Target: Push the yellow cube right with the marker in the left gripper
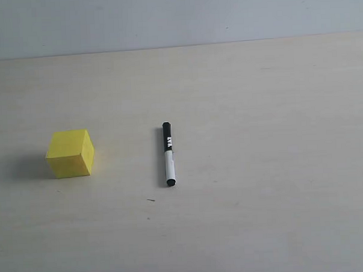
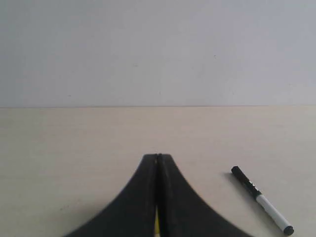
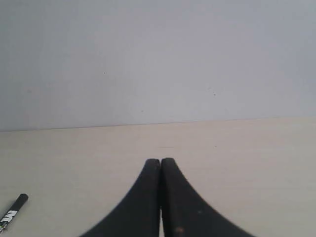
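Note:
The yellow cube rests on the table at the left of the exterior view. The marker lies flat near the middle, black cap toward the back wall, apart from the cube. No arm shows in the exterior view. In the left wrist view my left gripper is shut with nothing held; a thin sliver of the yellow cube shows behind its black fingers, and the marker lies off to one side. My right gripper is shut and empty, with the marker's cap end at the frame's edge.
The pale wooden table meets a plain light wall at the back. A small dark speck lies in front of the marker.

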